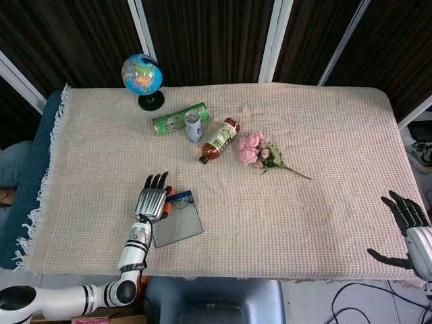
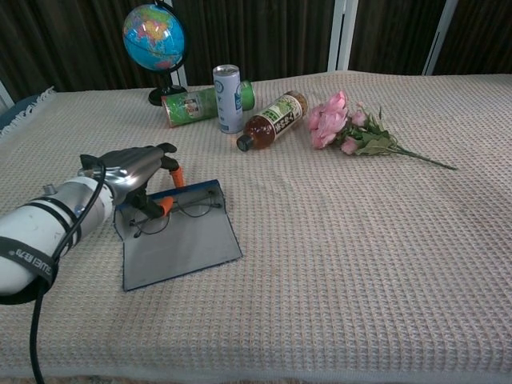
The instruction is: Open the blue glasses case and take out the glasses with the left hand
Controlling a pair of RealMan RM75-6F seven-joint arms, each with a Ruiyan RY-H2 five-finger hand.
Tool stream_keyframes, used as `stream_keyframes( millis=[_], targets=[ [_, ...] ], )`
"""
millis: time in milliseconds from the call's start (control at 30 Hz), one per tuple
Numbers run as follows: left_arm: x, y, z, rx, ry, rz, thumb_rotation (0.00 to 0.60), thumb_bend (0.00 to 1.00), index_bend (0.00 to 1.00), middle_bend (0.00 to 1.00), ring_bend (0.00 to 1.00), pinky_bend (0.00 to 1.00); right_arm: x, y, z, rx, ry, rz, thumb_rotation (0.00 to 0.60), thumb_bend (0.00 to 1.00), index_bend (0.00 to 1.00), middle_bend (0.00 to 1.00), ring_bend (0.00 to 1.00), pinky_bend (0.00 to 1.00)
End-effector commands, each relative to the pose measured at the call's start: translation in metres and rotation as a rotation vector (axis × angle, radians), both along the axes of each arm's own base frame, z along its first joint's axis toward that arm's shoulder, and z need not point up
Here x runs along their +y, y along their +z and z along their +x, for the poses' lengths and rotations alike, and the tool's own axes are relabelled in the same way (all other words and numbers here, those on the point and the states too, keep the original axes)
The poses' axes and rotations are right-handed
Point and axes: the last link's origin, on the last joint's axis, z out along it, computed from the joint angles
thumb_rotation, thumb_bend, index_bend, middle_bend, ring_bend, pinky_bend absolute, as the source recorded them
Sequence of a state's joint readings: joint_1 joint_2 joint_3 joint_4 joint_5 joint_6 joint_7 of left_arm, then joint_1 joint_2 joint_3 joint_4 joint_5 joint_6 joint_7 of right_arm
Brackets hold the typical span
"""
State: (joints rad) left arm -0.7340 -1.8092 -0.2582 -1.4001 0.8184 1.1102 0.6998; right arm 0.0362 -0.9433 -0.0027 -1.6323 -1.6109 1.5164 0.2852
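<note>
The blue glasses case (image 2: pixel 182 246) lies open and flat near the table's front left, its grey lining up; it also shows in the head view (image 1: pixel 179 227). Thin-framed glasses (image 2: pixel 192 210) lie inside, by the case's far edge. My left hand (image 2: pixel 132 166) hovers over the case's far-left corner, palm down and fingers spread, with an orange-tipped thumb reaching down to the glasses' middle. From above, the left hand (image 1: pixel 152 198) covers that corner. My right hand (image 1: pixel 408 215) hangs open over the table's front-right corner, holding nothing.
At the back left stand a globe (image 1: pixel 142 73), a green tube (image 1: pixel 178 118) lying down and an upright can (image 1: pixel 194 126). A brown bottle (image 1: pixel 221 140) lies beside them, and pink flowers (image 1: pixel 257 149) lie mid-table. A knitted beige cloth (image 1: pixel 324 135) covers the table.
</note>
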Motion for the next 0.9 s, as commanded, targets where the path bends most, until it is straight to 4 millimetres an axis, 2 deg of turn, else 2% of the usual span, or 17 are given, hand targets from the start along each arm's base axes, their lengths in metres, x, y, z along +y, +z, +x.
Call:
stream_keyframes(
  millis=[33, 567, 900],
  targets=[
    [0.0, -0.0002, 0.0002, -0.001, -0.002, 0.0, 0.6, 0.46, 0.41, 0.0, 0.0, 0.0, -0.0001, 0.0, 0.0, 0.0, 0.0, -0.001, 0.6, 0.06, 0.0, 0.0, 0.0, 0.0],
    [0.0, 0.0015, 0.0054, -0.059, -0.015, 0.006, 0.6, 0.45, 0.46, 0.0, 0.0, 0.0, 0.0007, 0.0002, 0.0002, 0.002, 0.0, -0.002, 0.6, 0.06, 0.0, 0.0, 0.0, 0.0],
    [0.0006, 0.0008, 0.001, -0.124, -0.011, 0.026, 0.6, 0.45, 0.51, 0.0, 0.0, 0.0, 0.0013, -0.0003, 0.0004, 0.005, 0.001, -0.002, 0.6, 0.06, 0.0, 0.0, 0.0, 0.0]
  ],
)
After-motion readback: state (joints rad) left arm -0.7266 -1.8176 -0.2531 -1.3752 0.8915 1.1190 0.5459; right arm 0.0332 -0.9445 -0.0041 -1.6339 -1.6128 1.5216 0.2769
